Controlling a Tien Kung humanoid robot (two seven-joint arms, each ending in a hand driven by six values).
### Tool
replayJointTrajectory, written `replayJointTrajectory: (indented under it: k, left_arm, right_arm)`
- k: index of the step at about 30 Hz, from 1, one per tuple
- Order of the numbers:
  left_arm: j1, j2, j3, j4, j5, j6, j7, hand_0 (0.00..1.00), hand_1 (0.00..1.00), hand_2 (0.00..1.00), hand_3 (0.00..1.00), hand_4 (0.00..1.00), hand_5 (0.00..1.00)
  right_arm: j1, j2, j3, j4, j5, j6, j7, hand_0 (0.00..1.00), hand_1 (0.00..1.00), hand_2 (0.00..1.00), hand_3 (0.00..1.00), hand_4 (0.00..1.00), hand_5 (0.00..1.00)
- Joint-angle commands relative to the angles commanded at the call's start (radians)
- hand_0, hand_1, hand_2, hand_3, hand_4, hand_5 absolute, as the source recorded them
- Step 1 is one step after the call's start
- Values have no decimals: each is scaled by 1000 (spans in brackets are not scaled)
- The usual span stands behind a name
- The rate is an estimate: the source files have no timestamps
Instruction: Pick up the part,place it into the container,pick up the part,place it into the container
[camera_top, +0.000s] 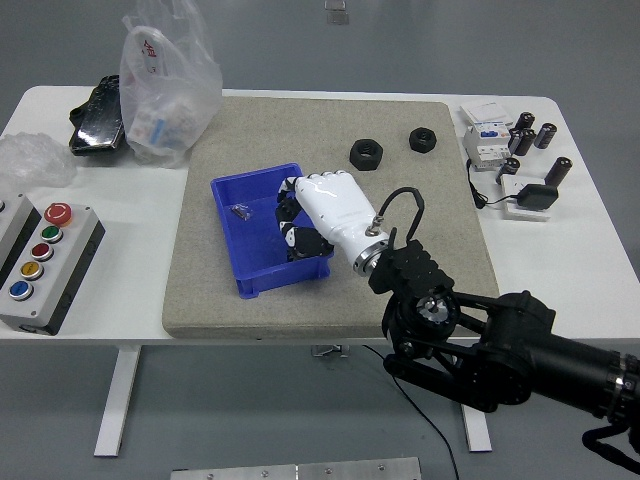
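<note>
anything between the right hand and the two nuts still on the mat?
Nothing visible. The right hand is over the blue bin's right side; the nearer nut and the farther nut lie up and to its right on the grey mat, with only bare mat between. The bin is open-topped.

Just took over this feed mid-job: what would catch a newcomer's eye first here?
The robot's right hand, white with black fingers, hangs over the right end of the blue container at mid-mat; whether it holds anything cannot be seen. Two black nuts lie on the mat behind it. A push-button control box sits at the table's left edge.
</note>
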Motion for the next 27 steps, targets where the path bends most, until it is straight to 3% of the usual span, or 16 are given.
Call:
replayJointTrajectory:
  k: [3,4,21,22,27]
  left_arm:
    - [1,0,-4,0,5,0,3,654,592,565,607,713,376]
    - [2,0,-5,0,5,0,3,654,592,565,608,715,382]
    - [-3,0,-4,0,8,-1,2,654,592,566,608,716,386]
    - [-4,0,-4,0,8,-2,2,653,592,564,608,716,386]
    - [-4,-1,-3,0,9,-2,1,653,592,564,608,716,386]
  right_arm:
    - [1,1,-7,5,-6,10,-7,546,665,661,643,114,228]
    - [1,2,-8,6,-7,11,-8,536,690,700,693,249,278]
    - [-4,0,-13,-10,20,17,-20,543,708,693,711,307,272]
    - [-5,0,-12,-10,21,12,-19,487,759,798,835,584,267]
    - [-35,-13,48,10,53,-56,22,487,759,798,835,584,267]
